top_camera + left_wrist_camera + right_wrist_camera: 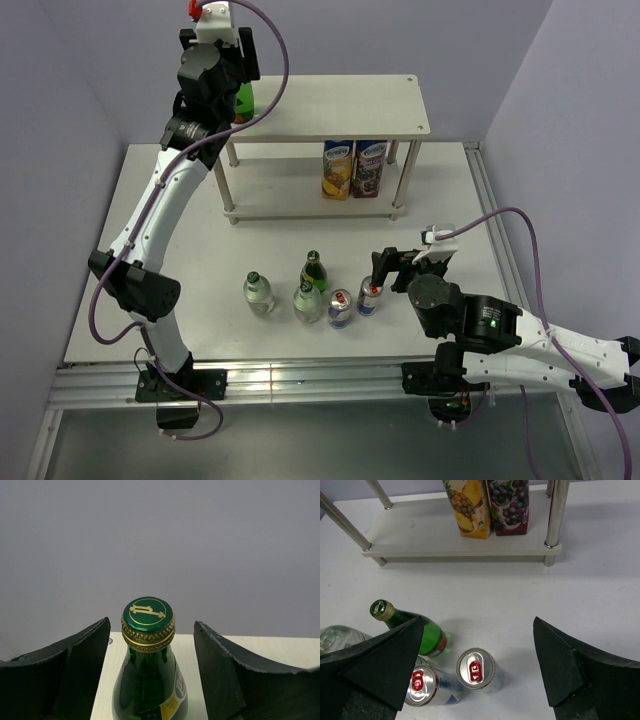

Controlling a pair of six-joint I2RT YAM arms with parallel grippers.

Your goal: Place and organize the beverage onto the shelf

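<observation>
A green glass bottle [148, 680] with a yellow label stands on the left end of the shelf's top board [330, 105]; it also shows in the top view [243, 100]. My left gripper [151, 622] is open, with a gap between each jaw and the bottle's neck. On the table stand the other green bottle [315, 272], two small clear bottles [258, 292] [307, 300] and two slim cans [340, 308] [370, 296]. My right gripper [478, 620] is open and empty above the right can [476, 666].
Two juice cartons [338, 168] [370, 166] stand on the shelf's lower board [290, 185], near its right end. Metal posts [555, 515] stand at the shelf corners. Grey walls close in the table on the left, the back and the right.
</observation>
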